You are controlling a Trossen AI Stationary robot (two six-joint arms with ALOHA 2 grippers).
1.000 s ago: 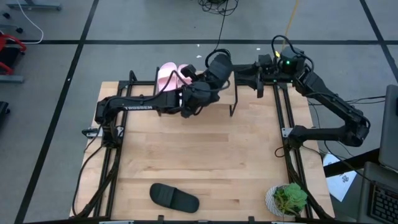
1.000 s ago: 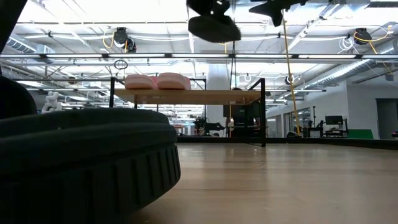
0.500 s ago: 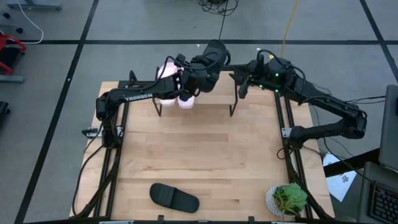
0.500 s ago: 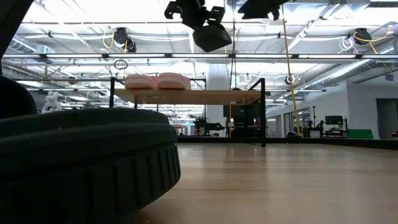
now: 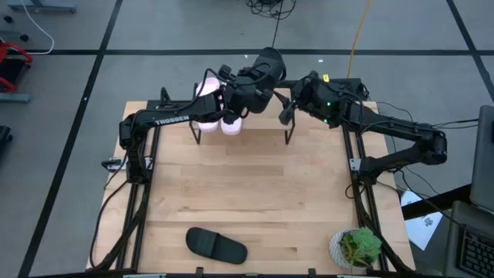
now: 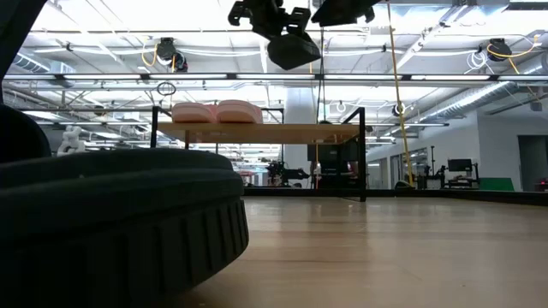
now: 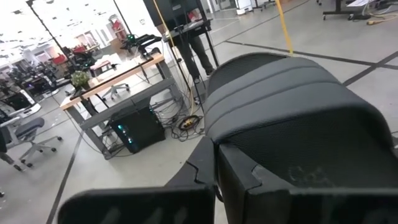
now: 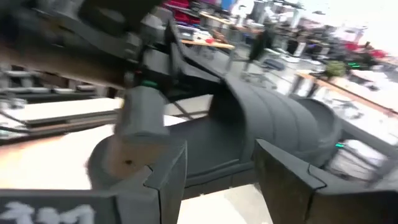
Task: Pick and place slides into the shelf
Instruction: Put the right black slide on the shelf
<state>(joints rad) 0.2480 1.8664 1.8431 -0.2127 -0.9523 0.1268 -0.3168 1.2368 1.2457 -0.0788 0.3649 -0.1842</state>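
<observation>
My left gripper [image 5: 245,91] is shut on a black slide [image 5: 266,68], high over the shelf [image 6: 265,133] at the table's far side; the low view shows that slide [image 6: 291,50] tilted in the air. My right gripper [image 5: 285,114] is open just right of it, and the right wrist view shows the slide [image 8: 273,124] ahead of its spread fingers; I cannot tell whether they touch. The pink pair [image 6: 216,111] rests sole-down on the shelf's left half, partly under my left arm in the high view [image 5: 204,94]. A second black slide [image 5: 216,245] lies flat near the table's near edge. My left gripper holds the black slide by its side, at the edge of its wide strap [image 7: 292,106]. The slide itself covers the place of contact, so the kind of hold stays hidden. The slide is lifted clear above the shelf and tilted.
A small potted plant [image 5: 356,247] stands at the near right corner. The shelf's right half [image 6: 317,133] is bare plank. Black frame rails [image 5: 353,154] run along both sides of the table. The second black slide fills the low view's foreground [image 6: 111,222].
My left gripper has carried the black slide toward the far edge, over the shelf, and tipped it from nearly level to tilted, then held still. My right gripper has moved toward the table's left, closing in on the held slide.
</observation>
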